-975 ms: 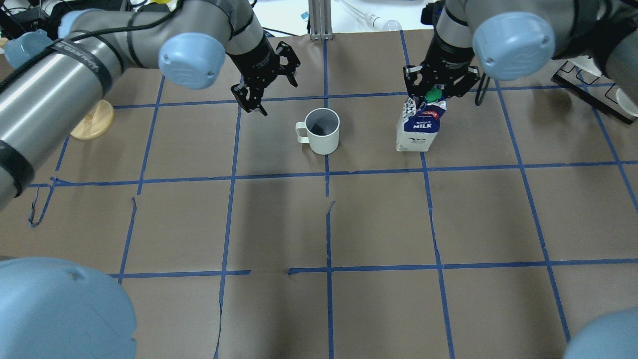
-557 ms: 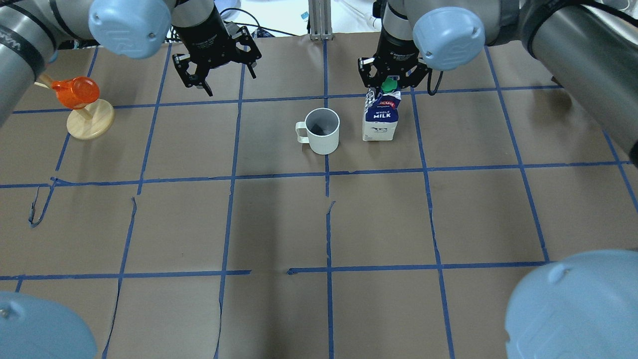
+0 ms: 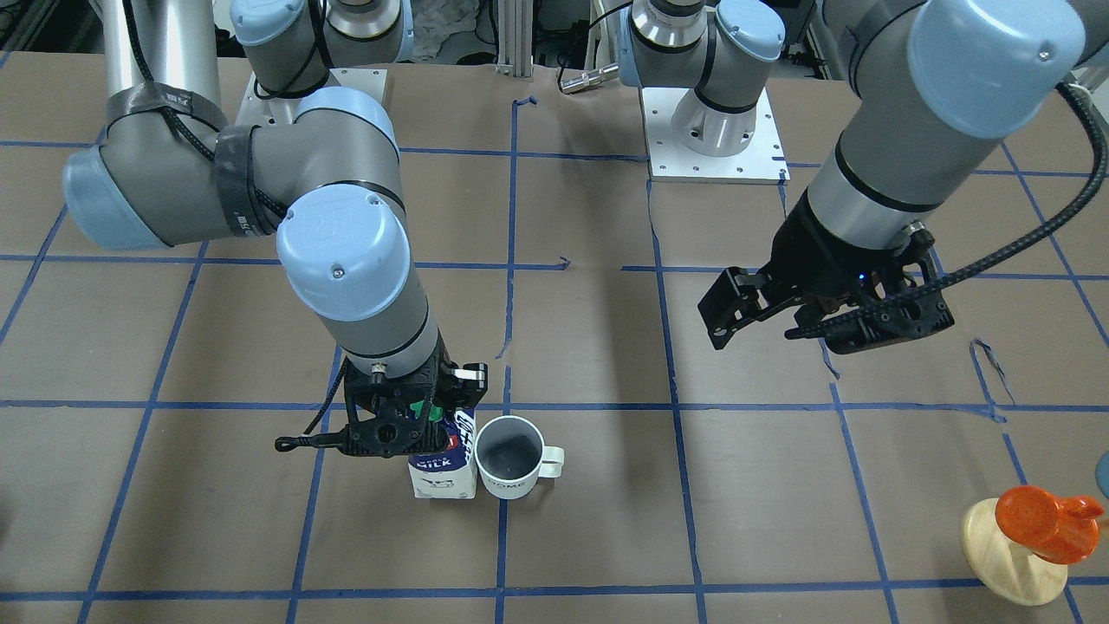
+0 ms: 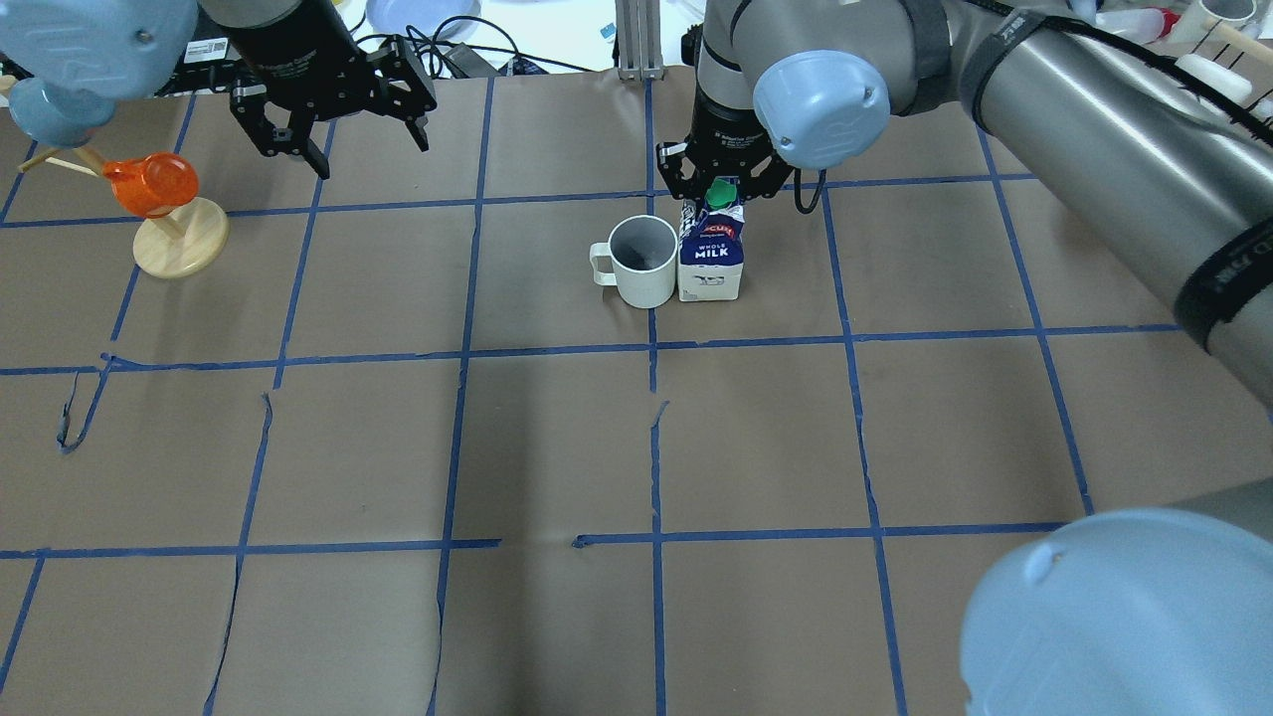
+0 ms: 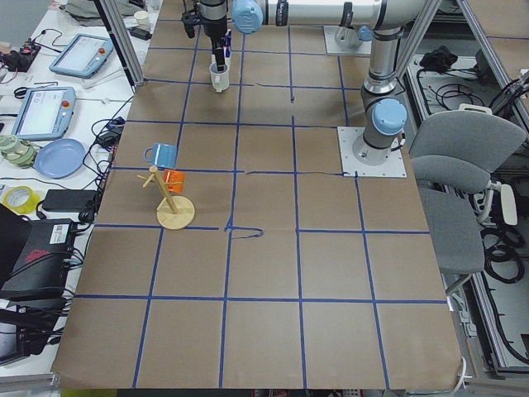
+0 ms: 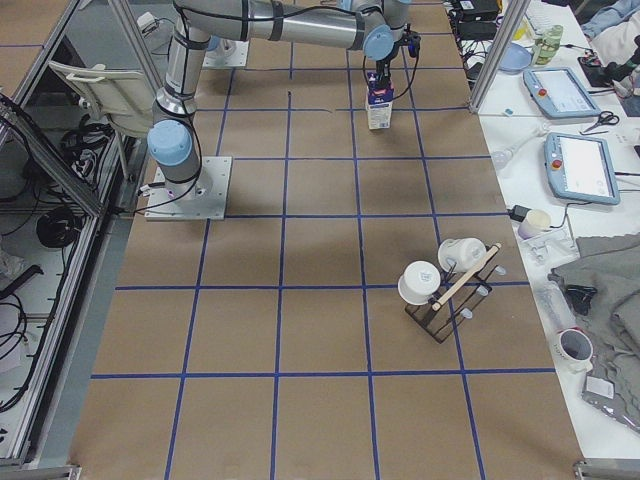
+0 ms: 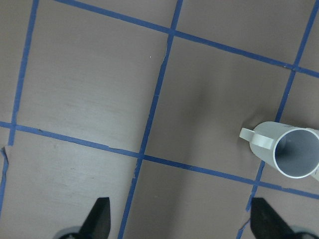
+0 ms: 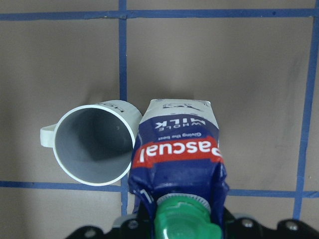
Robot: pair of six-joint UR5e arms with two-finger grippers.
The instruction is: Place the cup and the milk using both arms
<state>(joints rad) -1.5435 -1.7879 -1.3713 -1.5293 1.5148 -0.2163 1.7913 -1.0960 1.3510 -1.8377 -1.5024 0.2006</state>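
Observation:
The white cup stands upright on the brown table near its far middle, handle toward the left arm's side. The blue and white milk stands right beside it, touching or nearly touching its rim. My right gripper is shut on the milk's gable top by the green cap. In the right wrist view the milk and the cup sit side by side. My left gripper is open and empty, far to the left of the cup and above the table. The left wrist view shows the cup at its right edge.
An orange cup on a wooden stand sits at the far left, close to the left gripper. A metal post stands at the table's far edge behind the cup. A rack with white mugs stands at the table's right end.
The right gripper has carried the milk leftward, from well apart to right beside the cup. The left gripper has moved left and back, away from the cup. The cup has not moved.

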